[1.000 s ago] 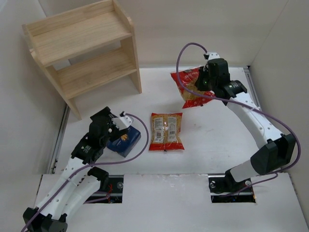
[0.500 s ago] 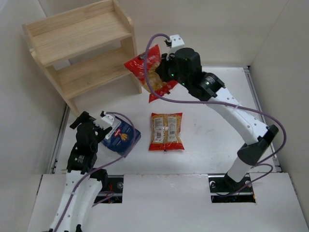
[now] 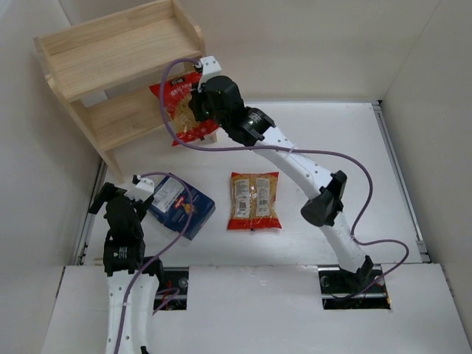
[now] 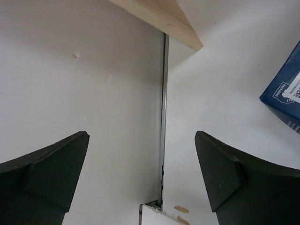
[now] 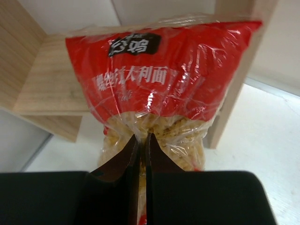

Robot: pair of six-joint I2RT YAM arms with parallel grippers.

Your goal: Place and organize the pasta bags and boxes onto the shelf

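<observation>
My right gripper (image 3: 200, 103) is shut on a pasta bag (image 3: 182, 107) with red bands and holds it in the air at the open front of the wooden shelf's (image 3: 118, 74) lower tier. In the right wrist view the bag (image 5: 164, 79) hangs pinched between my fingers (image 5: 140, 143), the shelf board (image 5: 56, 84) right behind it. A second pasta bag (image 3: 254, 200) with white labels lies flat mid-table. The dark blue pasta box (image 3: 177, 206) lies at the left. My left gripper (image 3: 118, 199) is open and empty just left of the box; a box corner (image 4: 286, 93) shows at its right.
A metal strip (image 4: 163, 122) runs along the table's left edge next to the wall. The shelf's right side panel (image 5: 239, 70) stands just right of the held bag. White walls close in the table at the back and on both sides.
My right arm has swung left across the table, carrying the bag from the far right to the shelf's lower tier. My left gripper has pulled back and left off the blue box.
</observation>
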